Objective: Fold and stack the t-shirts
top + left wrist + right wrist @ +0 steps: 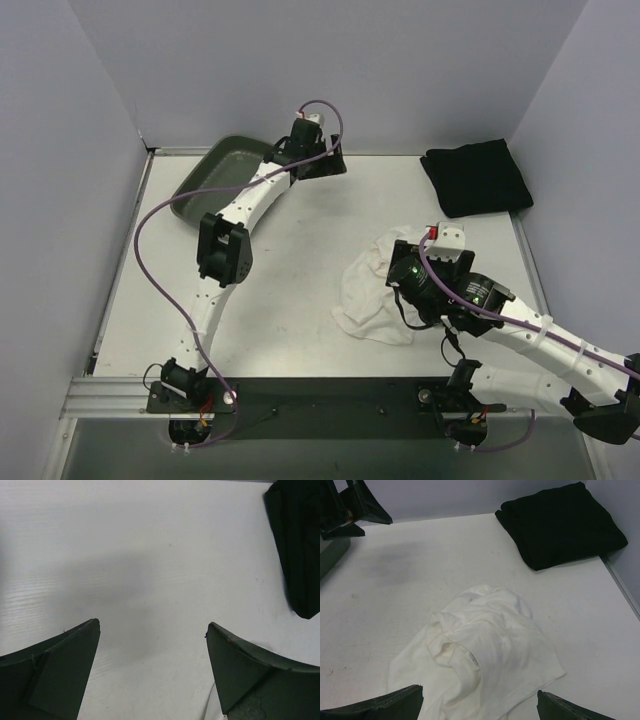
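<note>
Two soft, limp garments: black t-shirt (475, 178) folded at the far right corner of the table (290, 290), white t-shirt (485, 650) crumpled toward the near edge. Pinch an outer hem; left tool (152, 625) and right tool (479, 700) stand wide, empty

The left arm (225, 250) rises from its base at the near left, bends at the elbow and stretches far forward, with the wrist at full reach. The left gripper (152, 625) has its jaws spread wide with nothing between them, and both fingers (65, 665) are free of contact. The right arm (540, 340) is folded: the upper arm swings out to the right, the elbow sits low, and the forearm doubles back inward with the wrist tipped down. The right gripper (479, 691) has its jaws wide apart and empty. Only its fingertips show in its wrist view, so it appears to hang free of contact, though this is unconfirmed.
</note>
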Tool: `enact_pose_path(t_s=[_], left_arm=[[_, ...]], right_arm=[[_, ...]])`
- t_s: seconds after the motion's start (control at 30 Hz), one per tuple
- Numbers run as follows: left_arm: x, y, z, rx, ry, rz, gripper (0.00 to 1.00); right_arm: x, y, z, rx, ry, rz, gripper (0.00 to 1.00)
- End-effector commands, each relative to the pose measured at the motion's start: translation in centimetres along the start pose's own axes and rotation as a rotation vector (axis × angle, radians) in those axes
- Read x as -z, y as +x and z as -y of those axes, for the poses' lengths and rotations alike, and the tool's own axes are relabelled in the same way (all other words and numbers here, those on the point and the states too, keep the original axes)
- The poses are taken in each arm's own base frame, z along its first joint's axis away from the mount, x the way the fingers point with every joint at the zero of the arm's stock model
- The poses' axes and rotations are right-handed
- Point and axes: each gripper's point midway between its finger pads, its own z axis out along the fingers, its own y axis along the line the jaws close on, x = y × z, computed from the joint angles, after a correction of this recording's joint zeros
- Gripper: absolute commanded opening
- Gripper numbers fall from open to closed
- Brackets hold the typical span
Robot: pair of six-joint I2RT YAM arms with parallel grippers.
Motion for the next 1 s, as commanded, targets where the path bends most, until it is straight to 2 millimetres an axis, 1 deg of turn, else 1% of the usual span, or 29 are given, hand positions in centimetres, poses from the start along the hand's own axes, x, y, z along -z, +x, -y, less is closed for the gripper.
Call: enact_pose_path(t_s=[0.0,0.03,0.07,0.13,0.23,0.33,0.47,0.6,0.67,0.73,0.77,0.83,0.87,0.9,0.97], left_arm=[[-1.3,0.6,-1.3,-0.018,-0.006,-0.054,0.97],[-1.5,0.5,-1.3,-0.015,0.005,-0.051,0.97],[-1.7,0.4,-1.9,-0.008,0.003,-0.048,0.97],[-2.3,0.7,-2.7,0.0,-0.002,-0.053,0.97],[-2.6,0.6,-3.7,0.007,-0.017,-0.047,0.97],[-2.9,0.6,-5.0,0.017,-0.041,-0.046,0.97],[-3.2,0.4,-7.3,0.022,-0.094,-0.042,0.97],[-3.3,0.3,-10.1,0.033,-0.138,-0.049,0.97],[-3.1,-0.3,-11.7,0.042,-0.161,-0.043,0.97],[-2.8,-0.6,-12.7,0.043,-0.173,-0.043,0.97],[-2.6,-1.0,-13.9,0.053,-0.185,-0.038,0.97],[-2.2,-1.6,-14.9,0.047,-0.194,-0.033,0.97],[-2.0,-2.0,-16.1,0.055,-0.208,-0.031,0.97],[-1.9,-2.2,-16.8,0.05,-0.218,-0.03,0.97],[-1.4,-2.6,-18.0,0.054,-0.232,-0.033,0.97]], right_arm=[[0.3,-1.3,0.9,0.008,0.039,0.045,1.0],[0.2,-1.2,0.9,0.01,0.044,0.044,1.0],[0.1,-1.1,0.8,0.015,0.049,0.042,1.0],[0.0,-1.1,0.6,0.018,0.052,0.04,1.0],[-0.2,-0.9,0.1,0.034,0.055,0.028,1.0],[-0.4,-0.7,-0.3,0.043,0.058,0.021,1.0],[-0.8,-0.1,-0.7,0.054,0.058,0.003,1.0],[-0.9,0.3,-0.9,0.06,0.053,-0.006,1.0],[-0.9,0.4,-0.9,0.058,0.052,-0.007,1.0],[-0.9,0.4,-1.0,0.059,0.051,-0.006,1.0],[-0.9,0.3,-0.9,0.058,0.053,-0.004,1.0],[-0.8,0.2,-1.1,0.056,0.045,-0.006,1.0],[-0.8,0.3,-1.2,0.06,0.047,-0.008,1.0],[-0.8,0.3,-1.3,0.061,0.046,-0.008,1.0],[-0.8,0.3,-1.4,0.066,0.046,-0.008,1.0]])
